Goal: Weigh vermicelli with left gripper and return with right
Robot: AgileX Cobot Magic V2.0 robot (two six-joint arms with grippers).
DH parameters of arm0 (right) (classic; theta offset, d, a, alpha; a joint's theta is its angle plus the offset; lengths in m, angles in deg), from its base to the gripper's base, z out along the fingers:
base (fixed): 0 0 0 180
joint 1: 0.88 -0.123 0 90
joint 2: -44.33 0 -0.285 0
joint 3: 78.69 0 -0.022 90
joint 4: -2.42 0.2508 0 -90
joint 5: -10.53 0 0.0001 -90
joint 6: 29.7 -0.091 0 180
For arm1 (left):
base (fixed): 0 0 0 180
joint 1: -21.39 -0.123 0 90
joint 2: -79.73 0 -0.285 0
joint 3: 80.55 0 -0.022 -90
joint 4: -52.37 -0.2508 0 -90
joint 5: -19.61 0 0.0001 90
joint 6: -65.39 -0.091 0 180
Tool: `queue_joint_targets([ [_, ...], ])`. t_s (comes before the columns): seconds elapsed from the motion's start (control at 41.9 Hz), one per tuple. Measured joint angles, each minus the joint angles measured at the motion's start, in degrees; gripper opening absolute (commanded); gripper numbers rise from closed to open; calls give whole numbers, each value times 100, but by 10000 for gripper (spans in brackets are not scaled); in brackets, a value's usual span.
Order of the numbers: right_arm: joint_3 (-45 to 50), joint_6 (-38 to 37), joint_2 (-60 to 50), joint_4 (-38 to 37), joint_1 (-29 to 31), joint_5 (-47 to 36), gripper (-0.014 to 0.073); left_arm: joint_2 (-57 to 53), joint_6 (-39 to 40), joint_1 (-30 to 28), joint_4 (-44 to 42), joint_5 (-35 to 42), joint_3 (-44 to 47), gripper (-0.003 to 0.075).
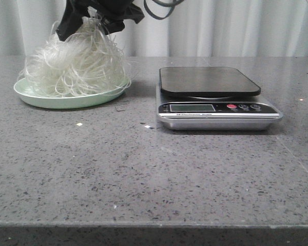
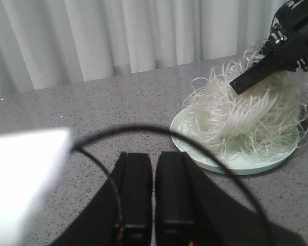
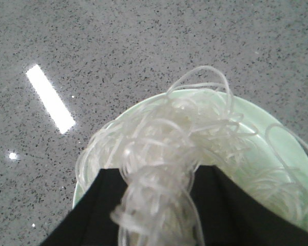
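I see the vermicelli [image 1: 74, 66] heaped on the pale green plate [image 1: 66, 100] at the far left of the grey speckled table [image 1: 143, 174], its loose strands spilling to the rim and a tuft rising at the top. The right gripper [image 1: 84, 23] comes down onto that tuft from above; in its wrist view a bundle of strands [image 3: 156, 189] sits pinched between the two black fingers [image 3: 231, 210], so I read it as closed on the noodles, which rest on the plate below. The left gripper [image 2: 153, 195] is off to the side of the plate, over bare table, its fingers [image 2: 135, 189] drawn nearly together with only a thin slit between and nothing in them; a black cable [image 2: 169, 133] loops across its view. To the right of the plate, well apart, stands the digital scale [image 1: 215, 100], its dark platform bare. I cannot read its display. A white blur [image 2: 20, 174] covers one corner of the left wrist view. Pale curtains [image 1: 220, 25] hang behind.
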Motion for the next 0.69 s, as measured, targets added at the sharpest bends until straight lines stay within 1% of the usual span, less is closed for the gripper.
queue_joint_targets([
  [0.072, -127, 0, 0, 13, 0, 72, 478, 0, 0, 0, 0, 0, 0, 137],
  [0.263, -514, 0, 0, -47, 11, 449, 477, 0, 0, 0, 0, 0, 0, 137],
  [0.478, -705, -70, -165, -681, 64, 872, 470, 0, 0, 0, 0, -3, 0, 137],
  [0.549, -705, -204, -307, -907, 163, 951, 427, 0, 0, 0, 0, -3, 0, 137],
  [0.621, -705, -336, -473, -1105, 332, 1023, 336, 0, 0, 0, 0, -3, 0, 137],
  [0.693, -705, -479, -653, -1274, 560, 1087, 212, 0, 0, 0, 0, -3, 0, 137],
])
